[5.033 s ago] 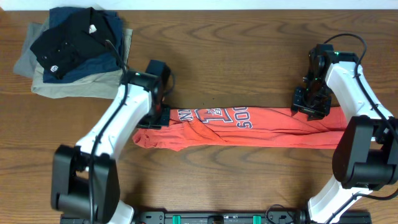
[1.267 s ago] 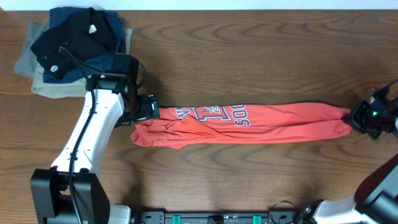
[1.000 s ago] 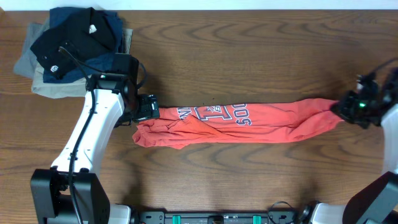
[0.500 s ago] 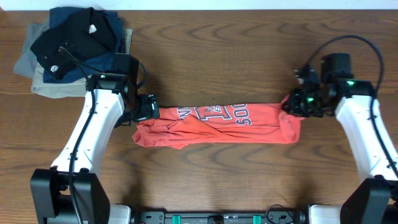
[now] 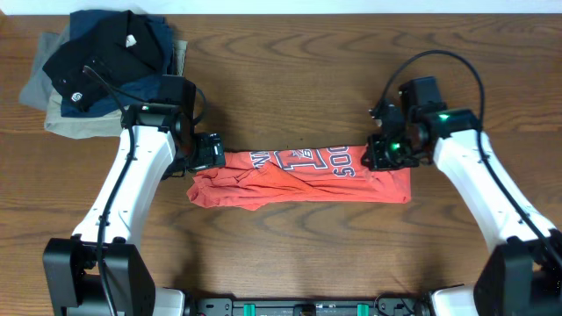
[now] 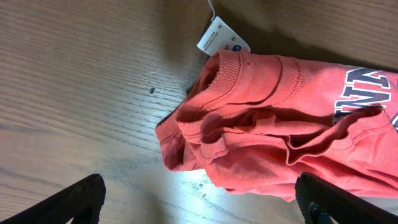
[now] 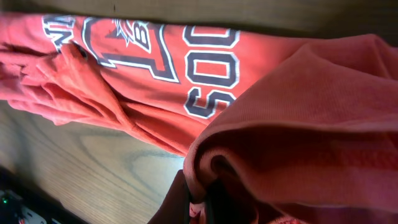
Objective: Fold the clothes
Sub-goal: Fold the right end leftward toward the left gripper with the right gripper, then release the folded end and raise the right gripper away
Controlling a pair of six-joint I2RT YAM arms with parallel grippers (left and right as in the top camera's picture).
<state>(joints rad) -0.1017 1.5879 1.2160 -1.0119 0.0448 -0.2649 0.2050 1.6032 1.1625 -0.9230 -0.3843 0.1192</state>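
On the worktop (image 5: pixel 316 79), right pincer (image 5: pixel 379 155) clamps the T-shirt (image 5: pixel 294 180) hem to double it leftward; left pincer (image 5: pixel 211 152) gapes wide, idle

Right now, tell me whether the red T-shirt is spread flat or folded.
Partly folded: the T-shirt lies in a narrow strip, and the right gripper, shut on its end, holds that end doubled back.

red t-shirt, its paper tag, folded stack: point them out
red t-shirt (image 5: pixel 299 178), overhead view, mid body
paper tag (image 6: pixel 222 37), left wrist view, white face
folded stack (image 5: pixel 92 57), overhead view, black top garment
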